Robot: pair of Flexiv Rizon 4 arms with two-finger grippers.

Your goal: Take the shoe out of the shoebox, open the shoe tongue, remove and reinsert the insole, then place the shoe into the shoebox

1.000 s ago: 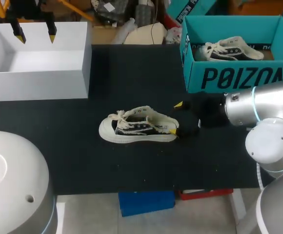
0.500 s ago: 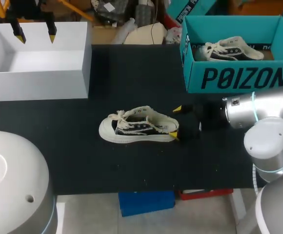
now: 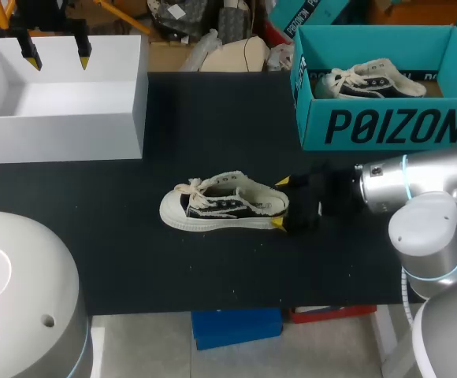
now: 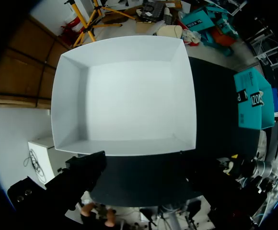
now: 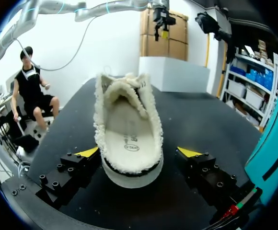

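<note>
The sneaker sat mid-bench, heel between the right pincer's open fingers, neither touching it. Closing squarely and low on the heel should stop it twisting. The left pincer hung open over the white box.

We find the cream shoe upright, toe toward 9 o'clock. The open teal shoebox stands at its 2 o'clock.

Large dark lettering across teal shoebox front (brand print); insole stamp unreadable
</note>
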